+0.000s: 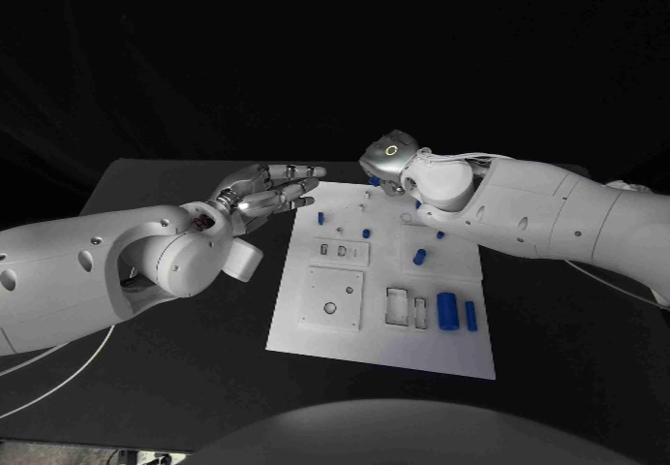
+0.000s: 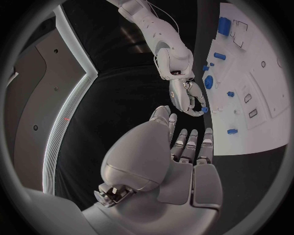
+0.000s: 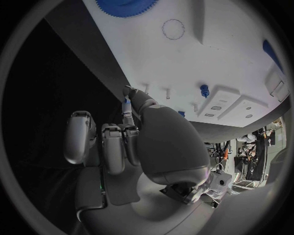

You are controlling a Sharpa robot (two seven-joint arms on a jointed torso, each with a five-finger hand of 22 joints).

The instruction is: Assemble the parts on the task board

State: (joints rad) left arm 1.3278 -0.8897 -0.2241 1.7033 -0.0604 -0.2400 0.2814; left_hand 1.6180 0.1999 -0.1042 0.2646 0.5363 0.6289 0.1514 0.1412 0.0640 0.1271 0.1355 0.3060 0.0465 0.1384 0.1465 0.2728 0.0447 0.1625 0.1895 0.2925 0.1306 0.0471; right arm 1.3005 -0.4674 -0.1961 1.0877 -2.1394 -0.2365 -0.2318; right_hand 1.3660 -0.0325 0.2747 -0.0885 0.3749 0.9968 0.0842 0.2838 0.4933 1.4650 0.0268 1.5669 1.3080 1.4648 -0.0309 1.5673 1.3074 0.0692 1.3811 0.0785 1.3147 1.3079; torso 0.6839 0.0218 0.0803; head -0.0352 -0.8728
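The white task board (image 1: 377, 344) lies in the middle of the black table, with several small blue parts on it, among them a peg (image 1: 420, 256) and a larger cylinder (image 1: 447, 310). My right hand (image 1: 395, 160) hovers over the board's far edge and pinches a small blue part (image 2: 205, 109) at its fingertips; the same part (image 3: 127, 101) shows just off the board's edge (image 3: 202, 54). My left hand (image 1: 272, 189) floats beside the board's far left corner with fingers stretched out and apart, holding nothing. That hand (image 2: 178, 161) faces the right hand (image 2: 186, 95).
Rectangular recesses (image 1: 401, 306) and a round hole (image 1: 329, 308) mark the near half of the board. A blue gear (image 3: 125, 5) and a standing blue peg (image 3: 204, 90) are on the board near my right hand. Bare black table (image 1: 167, 387) surrounds the board.
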